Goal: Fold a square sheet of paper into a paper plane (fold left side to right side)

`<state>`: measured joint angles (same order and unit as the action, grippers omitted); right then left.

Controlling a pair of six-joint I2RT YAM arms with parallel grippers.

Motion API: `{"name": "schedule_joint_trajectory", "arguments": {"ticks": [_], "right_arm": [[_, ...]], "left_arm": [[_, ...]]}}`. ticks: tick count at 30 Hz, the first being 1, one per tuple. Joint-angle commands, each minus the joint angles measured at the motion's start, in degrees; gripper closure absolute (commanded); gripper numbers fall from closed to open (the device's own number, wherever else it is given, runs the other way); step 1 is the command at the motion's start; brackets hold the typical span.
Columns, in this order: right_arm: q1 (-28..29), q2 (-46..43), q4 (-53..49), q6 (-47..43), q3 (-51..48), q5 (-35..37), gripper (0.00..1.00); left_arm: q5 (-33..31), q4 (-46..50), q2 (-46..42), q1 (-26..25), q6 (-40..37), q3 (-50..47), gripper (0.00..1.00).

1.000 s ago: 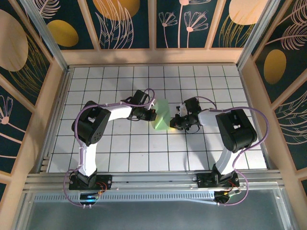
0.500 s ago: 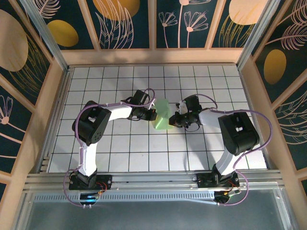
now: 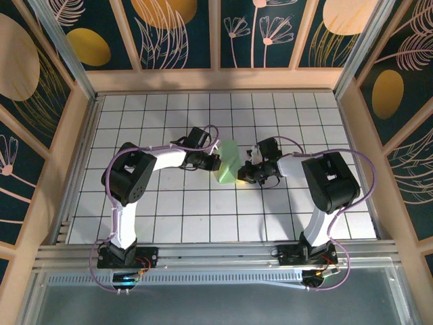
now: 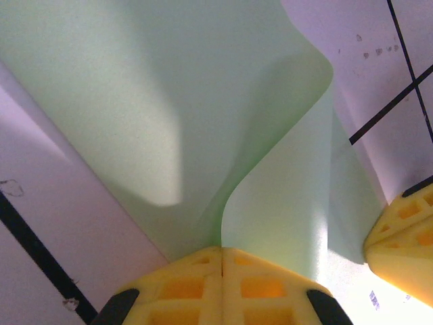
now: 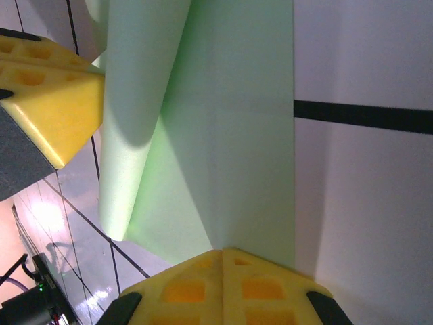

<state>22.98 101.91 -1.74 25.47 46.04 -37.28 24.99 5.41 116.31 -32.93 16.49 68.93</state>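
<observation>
Pinching the left edge of the square sheet of paper (image 3: 227, 162), the left gripper (image 3: 217, 161) has its yellow fingers (image 4: 183, 281) pressed together on it. The pale-green sheet lies mid-table on the white grid (image 3: 169, 210), one flap lifted and curled over. At its right edge the right gripper (image 3: 245, 172) is clamped on it likewise, fingers (image 5: 260, 284) closed

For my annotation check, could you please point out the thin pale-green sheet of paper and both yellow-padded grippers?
thin pale-green paper sheet (image 3: 228, 161), top external view, middle of the bent sheet.
left gripper (image 4: 222, 252), left wrist view, seam between its yellow fingertips.
right gripper (image 5: 222, 253), right wrist view, seam between its yellow fingertips.
</observation>
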Motion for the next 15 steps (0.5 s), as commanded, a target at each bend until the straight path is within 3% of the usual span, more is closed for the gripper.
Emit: {"name": "schedule_joint_trajectory", "arguments": {"ticks": [1,15], "right_arm": [[0.4,1.9,-3.2,-1.9,0.1,3.9,1.0],[0.3,2.7,-3.3,-2.1,0.0,4.3,1.0]], "left_arm": [[0.0,2.9,-1.8,0.3,-2.4,1.1,1.0],[0.2,0.1,-4.5,0.3,-3.1,-0.2,1.0]]}}
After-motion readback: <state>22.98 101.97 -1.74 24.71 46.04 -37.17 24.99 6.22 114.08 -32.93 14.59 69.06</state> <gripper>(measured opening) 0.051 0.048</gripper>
